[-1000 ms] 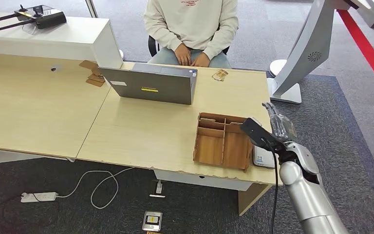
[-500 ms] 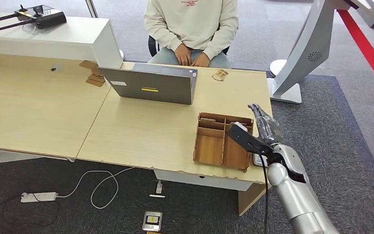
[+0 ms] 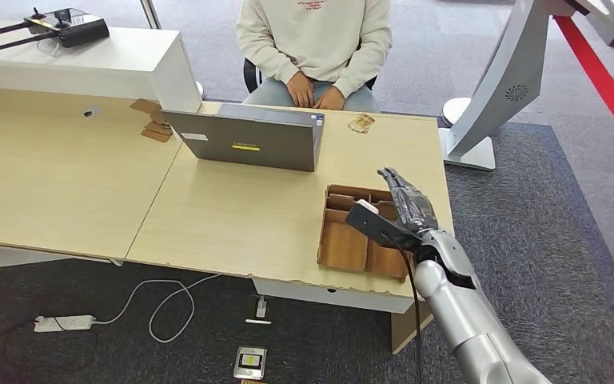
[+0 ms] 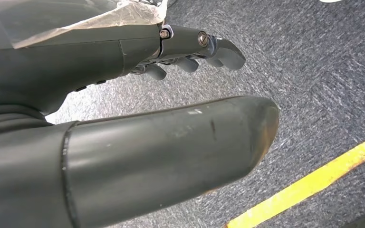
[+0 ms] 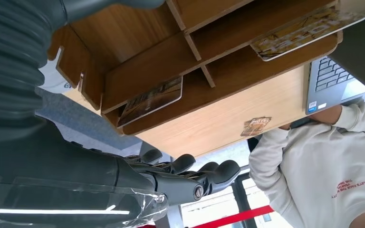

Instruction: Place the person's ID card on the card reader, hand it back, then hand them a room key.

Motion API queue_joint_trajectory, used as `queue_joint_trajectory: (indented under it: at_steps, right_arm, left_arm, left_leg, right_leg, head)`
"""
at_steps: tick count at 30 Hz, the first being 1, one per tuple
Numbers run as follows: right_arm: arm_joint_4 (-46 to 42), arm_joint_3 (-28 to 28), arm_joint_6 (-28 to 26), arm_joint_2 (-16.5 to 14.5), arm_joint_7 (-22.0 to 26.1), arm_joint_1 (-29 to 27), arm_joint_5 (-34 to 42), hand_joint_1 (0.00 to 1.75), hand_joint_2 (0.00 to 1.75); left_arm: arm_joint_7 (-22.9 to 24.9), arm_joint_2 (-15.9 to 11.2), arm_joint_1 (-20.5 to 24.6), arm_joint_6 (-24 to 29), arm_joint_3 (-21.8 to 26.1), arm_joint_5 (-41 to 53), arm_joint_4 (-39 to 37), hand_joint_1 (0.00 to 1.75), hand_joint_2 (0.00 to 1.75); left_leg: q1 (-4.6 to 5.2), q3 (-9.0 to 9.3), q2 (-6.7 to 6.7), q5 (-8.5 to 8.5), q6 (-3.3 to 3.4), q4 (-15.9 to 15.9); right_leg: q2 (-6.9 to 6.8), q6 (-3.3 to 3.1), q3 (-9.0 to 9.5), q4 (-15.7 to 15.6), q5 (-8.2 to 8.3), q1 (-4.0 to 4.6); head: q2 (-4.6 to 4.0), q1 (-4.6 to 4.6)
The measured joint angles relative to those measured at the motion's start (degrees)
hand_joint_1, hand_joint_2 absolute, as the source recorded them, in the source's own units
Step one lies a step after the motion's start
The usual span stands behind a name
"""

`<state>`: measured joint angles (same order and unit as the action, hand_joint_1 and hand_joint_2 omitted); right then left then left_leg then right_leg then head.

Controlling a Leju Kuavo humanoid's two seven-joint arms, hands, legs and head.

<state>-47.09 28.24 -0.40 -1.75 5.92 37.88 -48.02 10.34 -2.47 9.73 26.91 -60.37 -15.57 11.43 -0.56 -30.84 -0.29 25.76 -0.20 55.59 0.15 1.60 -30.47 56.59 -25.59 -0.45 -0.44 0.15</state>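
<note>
My right hand (image 3: 396, 210) hovers open over the right side of a wooden compartment tray (image 3: 344, 244), fingers stretched out and thumb apart, holding nothing. In the right wrist view the fingers (image 5: 190, 175) are spread beside the tray (image 5: 138, 71), which holds a brown card (image 5: 150, 99) and a yellow card (image 5: 306, 32) in separate compartments. A small card (image 3: 360, 123) lies on the desk in front of the seated person (image 3: 313, 44); the wrist view also shows this card (image 5: 256, 127). A white device (image 5: 56, 80) sits by the tray's edge. My left hand (image 4: 171, 52) hangs empty above the carpet.
A grey laptop (image 3: 248, 140) stands open facing the person, left of the card. The desk's right edge (image 3: 446, 200) runs just beside my right arm. A white raised counter (image 3: 88, 60) with a black device is at the far left. Cables lie on the floor below.
My right hand has moved left, from beyond the desk's right edge to above the tray's right compartments, now covering the white device in the head view. Nothing else moved.
</note>
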Motion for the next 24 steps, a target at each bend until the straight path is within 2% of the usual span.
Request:
queue_joint_trajectory:
  at_steps: [11,24]
  right_arm:
    - [4.5,1.1,-1.3,-0.3,0.2,1.8,1.5,0.0,1.75]
    - [6.2,0.7,-3.7,4.7,-1.3,3.2,4.6,0.0,1.75]
  left_arm:
    - [-0.1,0.0,0.0,0.3,0.0,-0.6,0.0,0.0,0.0]
    - [0.2,0.0,-0.2,0.4,0.0,-0.4,0.0,0.0,0.0]
  left_leg:
    - [0.0,0.01,0.0,0.0,0.0,0.0]
    - [0.01,0.01,0.0,0.0,0.0,0.0]
  right_leg:
    - [0.0,0.0,-0.02,0.0,0.0,-0.01]
    - [0.0,0.0,-0.02,0.0,0.01,-0.02]
  head:
    - [0.0,0.0]
    - [0.0,0.0]
